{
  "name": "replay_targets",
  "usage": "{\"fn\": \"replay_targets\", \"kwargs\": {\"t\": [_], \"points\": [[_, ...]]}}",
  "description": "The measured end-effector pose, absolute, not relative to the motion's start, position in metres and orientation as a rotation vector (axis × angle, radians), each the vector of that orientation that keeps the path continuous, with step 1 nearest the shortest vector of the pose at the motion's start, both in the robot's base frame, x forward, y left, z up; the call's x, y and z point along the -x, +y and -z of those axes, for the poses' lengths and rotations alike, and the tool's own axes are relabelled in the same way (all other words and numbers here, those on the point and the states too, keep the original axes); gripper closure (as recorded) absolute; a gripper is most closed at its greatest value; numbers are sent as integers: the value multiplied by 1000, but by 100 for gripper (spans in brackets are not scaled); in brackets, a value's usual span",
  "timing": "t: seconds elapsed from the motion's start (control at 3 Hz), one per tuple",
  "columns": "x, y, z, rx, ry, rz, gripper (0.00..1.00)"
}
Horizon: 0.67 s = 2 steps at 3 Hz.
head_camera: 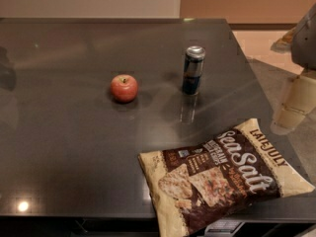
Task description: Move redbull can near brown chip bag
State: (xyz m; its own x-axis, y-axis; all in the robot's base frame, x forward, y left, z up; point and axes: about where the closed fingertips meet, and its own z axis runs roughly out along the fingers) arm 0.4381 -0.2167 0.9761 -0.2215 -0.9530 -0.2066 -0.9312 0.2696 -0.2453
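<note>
The redbull can [193, 69], slim, dark blue and silver with a silver top, stands upright on the dark table [64, 132] right of centre. The brown chip bag [224, 177] lies flat at the front right, with white "Sea Salt" lettering, and its lower corner hangs over the front edge. My gripper [291, 110] is a pale shape at the right edge of the view, beyond the table's right side. It is to the right of the can, above the bag's top corner, and touches neither.
A red apple [124, 88] sits left of the can, about a hand's width away. The table's right edge runs diagonally past the can and the bag. Beyond it is light floor [256, 43]. A wall stands at the back.
</note>
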Motion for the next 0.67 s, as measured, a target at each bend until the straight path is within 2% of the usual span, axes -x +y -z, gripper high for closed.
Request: {"fn": "replay_targets", "kwargs": {"t": [0.67], "points": [[-446,-214,-977,1731,2215,83,0]]}}
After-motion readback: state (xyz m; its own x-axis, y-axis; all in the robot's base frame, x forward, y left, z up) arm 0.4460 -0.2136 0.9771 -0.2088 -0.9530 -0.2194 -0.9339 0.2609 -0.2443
